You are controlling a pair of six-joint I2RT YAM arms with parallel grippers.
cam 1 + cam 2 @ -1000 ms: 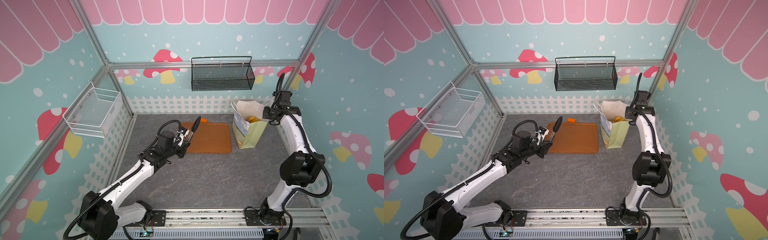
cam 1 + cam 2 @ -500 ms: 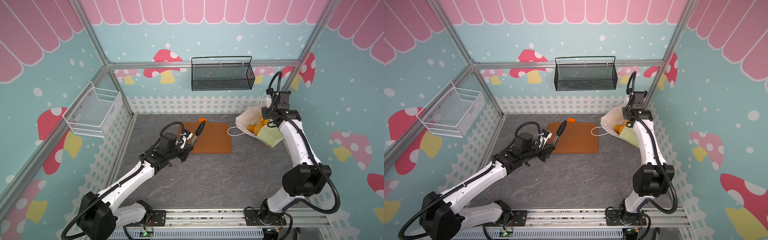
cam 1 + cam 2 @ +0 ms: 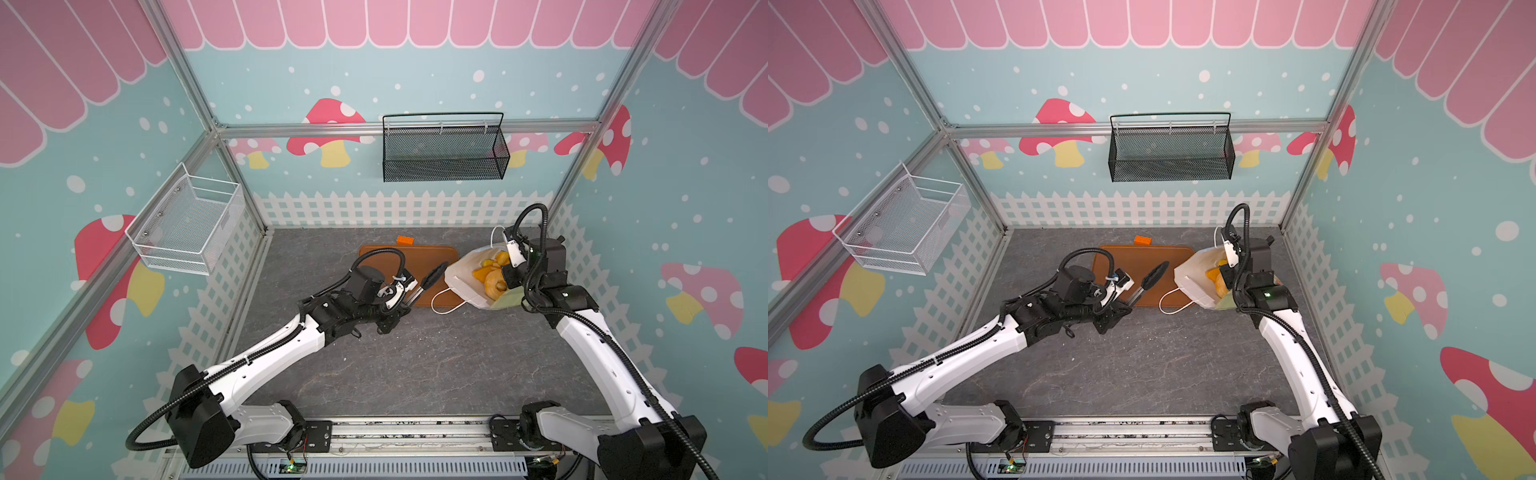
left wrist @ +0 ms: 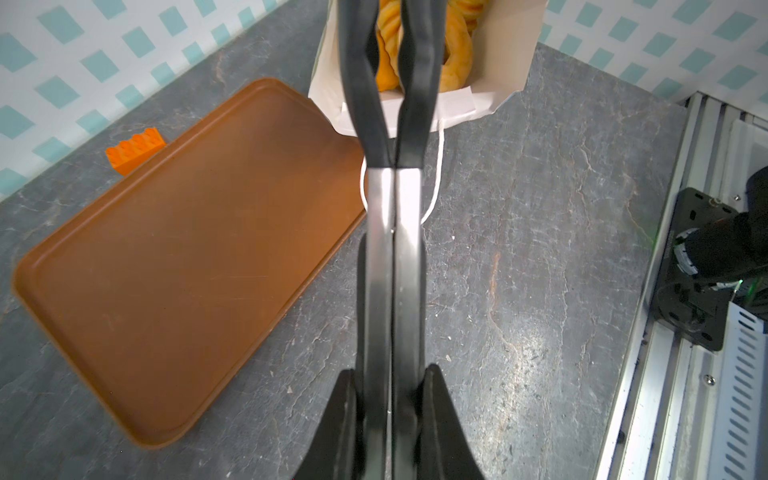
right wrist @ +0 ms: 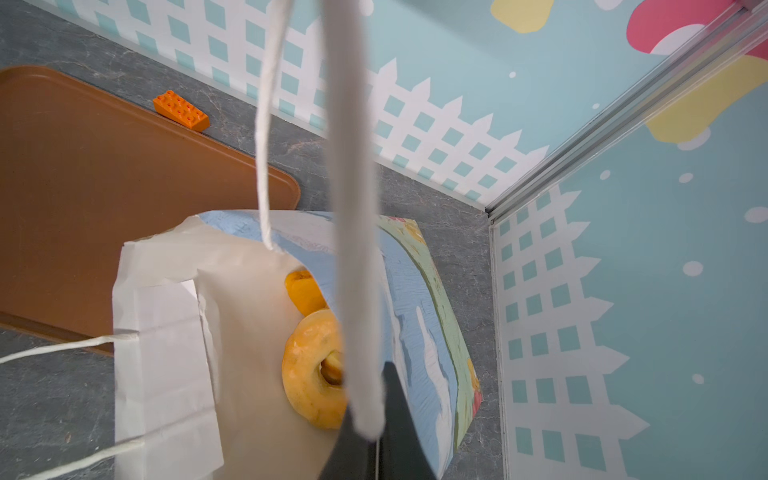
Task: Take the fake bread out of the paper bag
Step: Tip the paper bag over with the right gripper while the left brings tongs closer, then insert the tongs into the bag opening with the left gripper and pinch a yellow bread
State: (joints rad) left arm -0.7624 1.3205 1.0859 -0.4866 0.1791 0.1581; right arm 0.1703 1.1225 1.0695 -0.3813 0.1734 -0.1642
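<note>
While left jaws clamp tongs [image 4: 392, 249], right jaws pinch bag handle [image 5: 353, 249].

Tips the paper bag [image 3: 459, 278] from upright onto its side, lip over the right end of the tray [image 3: 386, 257], showing more of the fake bread [image 3: 492, 279] in its mouth. Lays one cord handle [image 3: 432, 301] on the surface [image 3: 415, 365]. Brings the right gripper [image 5: 374, 440], clamped on the other cord handle [image 5: 353, 208], back toward the robot's base. Carries the left gripper [image 3: 406, 291] and its tongs [image 3: 432, 276] rightward, tips near the bag's mouth.
</note>
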